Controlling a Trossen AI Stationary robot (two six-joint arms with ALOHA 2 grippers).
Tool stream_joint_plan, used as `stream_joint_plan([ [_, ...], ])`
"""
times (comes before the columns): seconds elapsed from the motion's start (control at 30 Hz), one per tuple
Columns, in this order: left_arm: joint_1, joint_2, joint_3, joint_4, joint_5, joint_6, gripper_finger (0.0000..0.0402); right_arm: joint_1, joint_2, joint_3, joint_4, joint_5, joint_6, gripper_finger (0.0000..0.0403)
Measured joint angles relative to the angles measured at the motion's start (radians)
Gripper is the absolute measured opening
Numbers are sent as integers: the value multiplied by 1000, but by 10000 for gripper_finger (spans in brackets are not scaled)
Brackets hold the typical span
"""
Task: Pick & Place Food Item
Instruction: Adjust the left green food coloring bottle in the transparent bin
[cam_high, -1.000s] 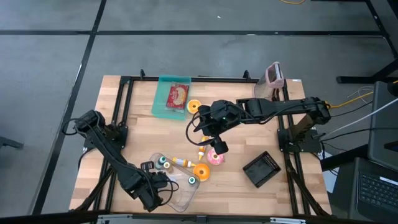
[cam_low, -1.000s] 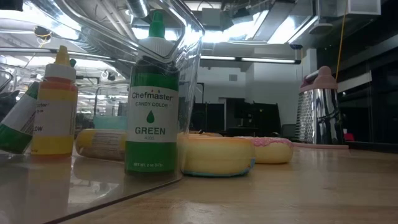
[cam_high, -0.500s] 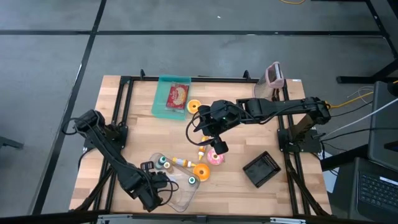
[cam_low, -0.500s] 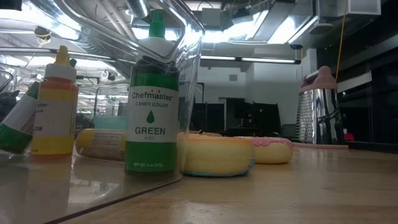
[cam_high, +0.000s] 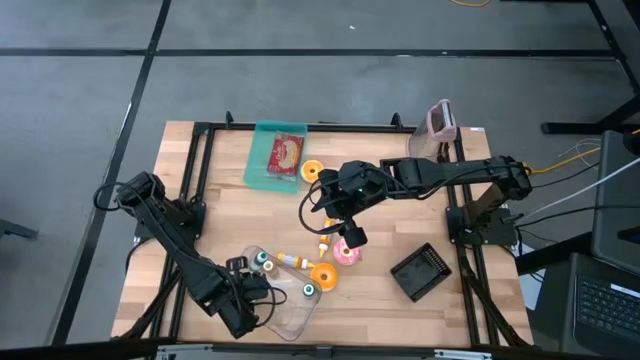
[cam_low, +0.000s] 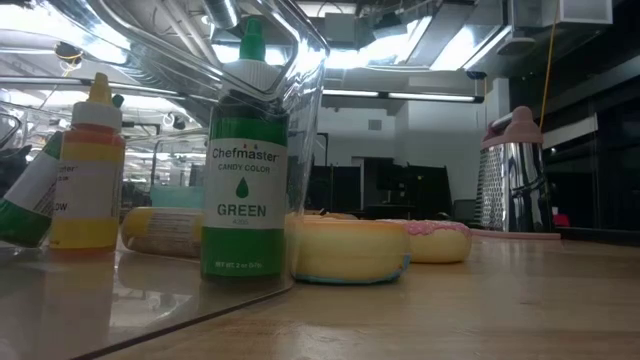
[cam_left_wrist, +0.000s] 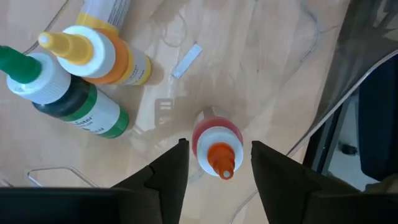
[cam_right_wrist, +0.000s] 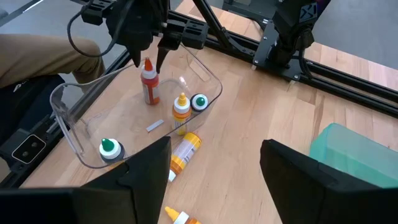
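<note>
I see the red bottle (cam_left_wrist: 214, 146) with the orange tip standing upright inside the clear plastic container (cam_right_wrist: 68, 134), near the front left of the tabletop (cam_high: 385, 300). My left end effector (cam_left_wrist: 214, 165) hangs just above it, pointing steeply down, with a finger on each side of the cap and a visible gap on both sides, so the fingers are parted and grip nothing. In the same container, a little apart from the red bottle, a yellow-capped bottle (cam_left_wrist: 102, 53) and a green bottle (cam_left_wrist: 62, 93) stand close together. Another green bottle (cam_low: 244, 160) stands at the container's far edge, with a yellow donut (cam_low: 348, 250) just beside it and a pink donut (cam_low: 438, 240) behind. My right end effector (cam_right_wrist: 214, 165) waits over the middle of the tabletop, its fingers spread wide and empty. A teal tray (cam_high: 262, 160) lies toward the back.
</note>
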Motion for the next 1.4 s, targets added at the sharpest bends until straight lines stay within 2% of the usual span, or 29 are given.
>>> stream_joint_plan([
  [0.17, 0, -10, 5, -3, -52, -1, 168, 0, 0, 0, 0, 0, 0, 245],
  [0.33, -1, -11, 82, -49, -201, 34, 162, 0, 0, 0, 0, 0, 0, 245],
  [0.5, 1, -11, 171, -168, -384, 68, 125, 0, 0, 0, 0, 0, 0, 245],
  [0.63, 33, -12, 180, -350, -437, 56, 88, 0, 0, 0, 2, 0, -1, 245],
  [0.73, 83, -11, 174, -450, -425, 88, 73, 0, 0, 0, 4, 0, -2, 245],
  [0.87, 161, -10, 162, -442, -417, 200, 53, 0, 0, 0, 8, 0, -16, 245],
  [1.03, 240, -11, 138, -418, -278, 328, 11, 0, 0, 0, 7, 0, -16, 245],
  [1.13, 264, -10, 125, -419, -220, 367, 4, 0, 0, 0, 7, 0, -16, 245],
  [1.27, 275, -12, 125, -323, -160, 436, 2, 0, 0, 0, 6, 0, -16, 245],
  [1.4, 281, -35, 125, -234, -149, 495, 2, 0, 0, 0, 6, 0, -15, 245],
])
